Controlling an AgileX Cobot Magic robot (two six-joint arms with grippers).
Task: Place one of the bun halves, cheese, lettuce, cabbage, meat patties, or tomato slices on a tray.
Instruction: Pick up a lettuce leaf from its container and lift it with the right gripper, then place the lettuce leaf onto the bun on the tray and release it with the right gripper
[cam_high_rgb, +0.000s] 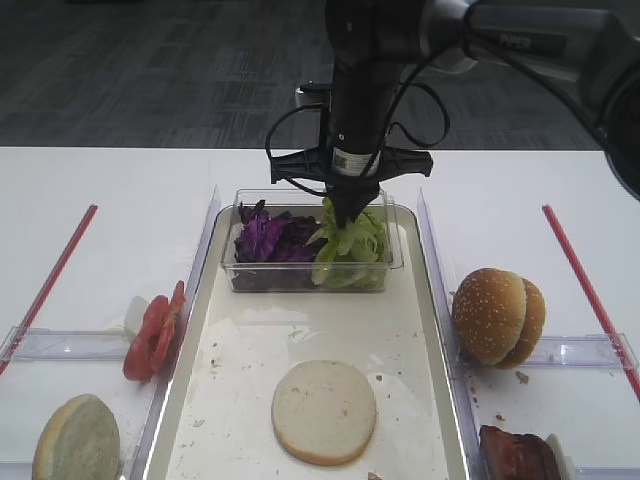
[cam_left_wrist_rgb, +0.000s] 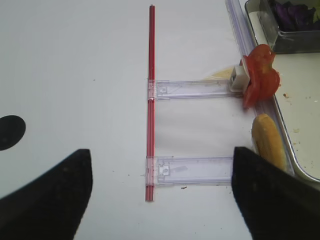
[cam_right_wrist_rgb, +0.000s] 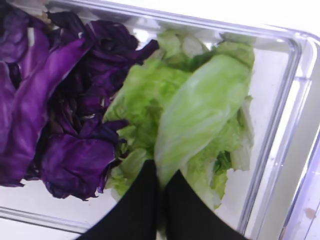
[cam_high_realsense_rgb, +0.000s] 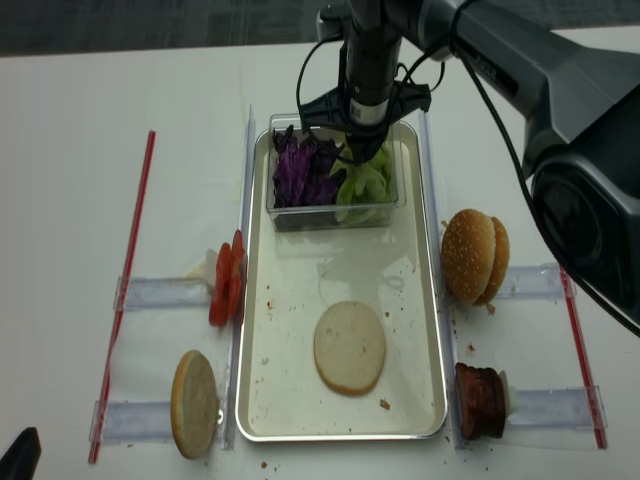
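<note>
Lettuce in the clear tub, pinched by the right gripper, jaws pressed together on one leaf; cabbage just left of it; we read PIPER on the arm; left gripper spread, holding nothing

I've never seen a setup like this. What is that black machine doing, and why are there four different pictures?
It is a two-armed robot building a burger. Two pictures look down from above; the other two come from cameras on each arm's wrist. The right gripper has reached into the clear tub and is shut on a lettuce leaf, beside the purple cabbage. The left gripper waits open over bare table. On the long tray lies one flat bun half. Beside it stand tomato slices, another bun half, sesame bun tops and meat patties.
</note>
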